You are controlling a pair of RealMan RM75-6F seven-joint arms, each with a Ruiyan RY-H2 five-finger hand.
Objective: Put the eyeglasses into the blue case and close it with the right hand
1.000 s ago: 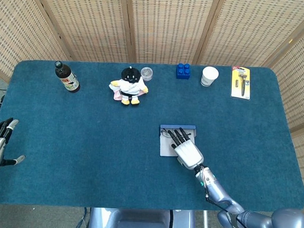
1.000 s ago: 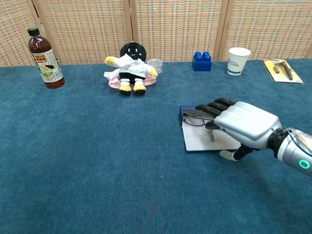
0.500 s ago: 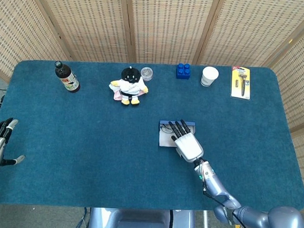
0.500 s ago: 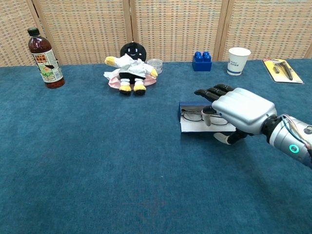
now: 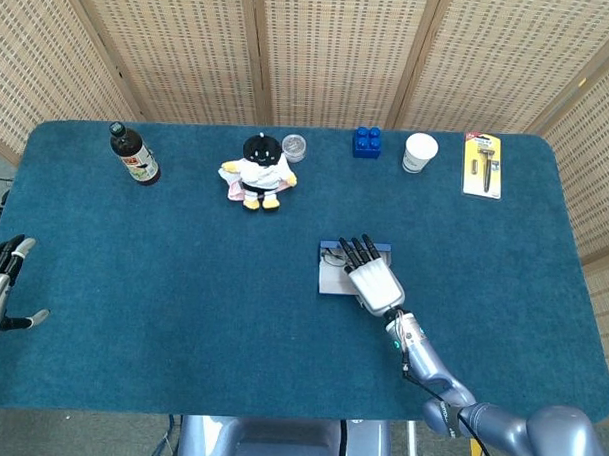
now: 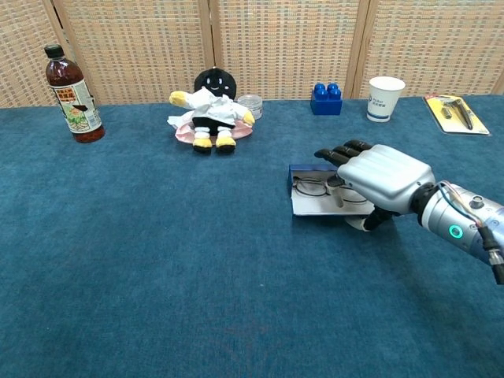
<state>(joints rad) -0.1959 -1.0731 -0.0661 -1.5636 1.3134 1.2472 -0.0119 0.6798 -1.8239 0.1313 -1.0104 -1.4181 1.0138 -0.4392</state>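
Centrally, blue case (image 6: 303,171) lying open, white-lined, thin-rimmed eyeglasses (image 6: 315,187) inside, right hand's thumb and index finger on either side of its lid

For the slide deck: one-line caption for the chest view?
Right hand over the open blue case, glasses lying inside.

The head view looks steeply down from high above the table (image 5: 132,282); the chest view faces low and level across it, nearer. Both share the plush doll (image 5: 256,173) (image 6: 209,110) and surroundings.
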